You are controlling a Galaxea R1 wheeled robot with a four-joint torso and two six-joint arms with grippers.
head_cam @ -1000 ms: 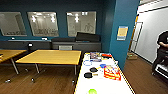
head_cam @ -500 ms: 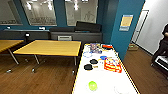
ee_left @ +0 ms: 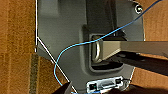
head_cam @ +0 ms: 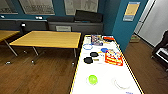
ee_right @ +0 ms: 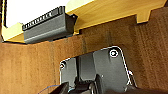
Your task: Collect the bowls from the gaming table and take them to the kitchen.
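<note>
Neither pincer lets you read its state: your left wrist view shows the robot's grey plate with a blue cable (ee_left: 75, 47) looping across it above brown wood floor (ee_left: 17, 37), and your right wrist view shows the same kind of plate over the floor, with a yellow-wood edge (ee_right: 107, 11) and a dark ribbed block (ee_right: 48, 25) fixed under it. I cannot tell whether either is open or closed.

Moving outward, your head view looks down along the gaming table (head_cam: 105, 72), its white top edged with a thin yellow rim. On its near end sits the lime-green bowl (head_cam: 92, 79); whether anything is in it is too blurred to tell. Just beside it, toward the right, lies a pale round dish (head_cam: 121, 83), hard to separate from the white top. Farther along you have two dark round pieces (head_cam: 90, 57), a clear bluish-rimmed bowl (head_cam: 87, 46), a small blue round thing (head_cam: 104, 50), the red-and-white box (head_cam: 113, 57) and a printed box (head_cam: 96, 40) near the far end. A wooden table (head_cam: 47, 39) stands to the left, apart from it. At the right edge a dark figure (head_cam: 161, 50) is cut off.
</note>
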